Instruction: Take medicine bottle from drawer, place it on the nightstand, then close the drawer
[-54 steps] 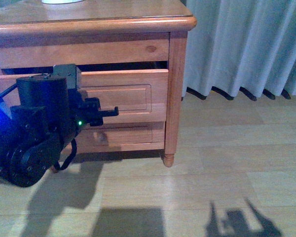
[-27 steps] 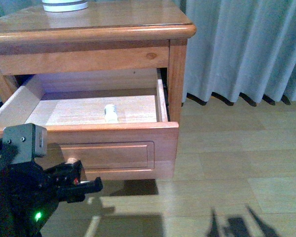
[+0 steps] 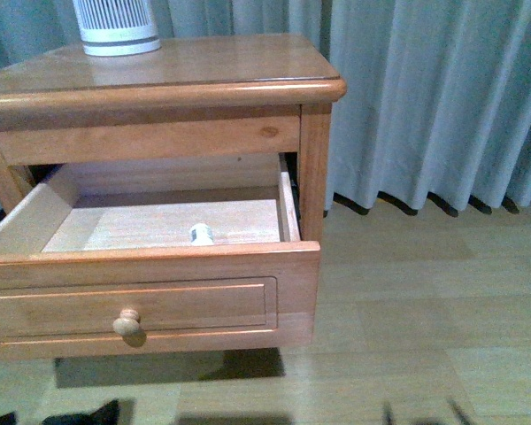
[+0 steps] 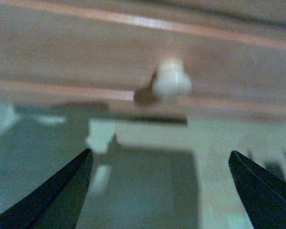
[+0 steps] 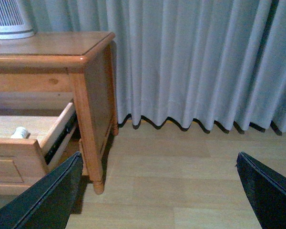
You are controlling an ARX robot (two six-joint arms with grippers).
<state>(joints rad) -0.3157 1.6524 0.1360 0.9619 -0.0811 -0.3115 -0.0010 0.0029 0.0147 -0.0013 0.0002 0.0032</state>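
Orange-brown nightstand [image 3: 323, 150] fills the front view. Its upper drawer [image 3: 159, 305] stands wide open, pale wood interior exposed. Bottle [image 3: 201, 234] is inside the drawer, on the boards just behind the front panel, roughly 5 o'clock of the interior. It's lying on its side. Right wrist view also catches it just over the panel rim. Knob [image 3: 127, 324] on the front panel, nothing touching it. White ribbed cylinder [image 3: 117, 27] on the nightstand top at 11 o'clock. Grey curtain [image 3: 425, 97] at 3 o'clock of the nightstand, wood-look floor [image 3: 407, 336] below it.
Left gripper [image 4: 159, 153]: fingers wide apart, empty, facing the knob and clear of it. That picture is blurred.
Right gripper [image 5: 158, 155]: fingers wide apart, empty, well off the nightstand's 3 o'clock side, over the floor.
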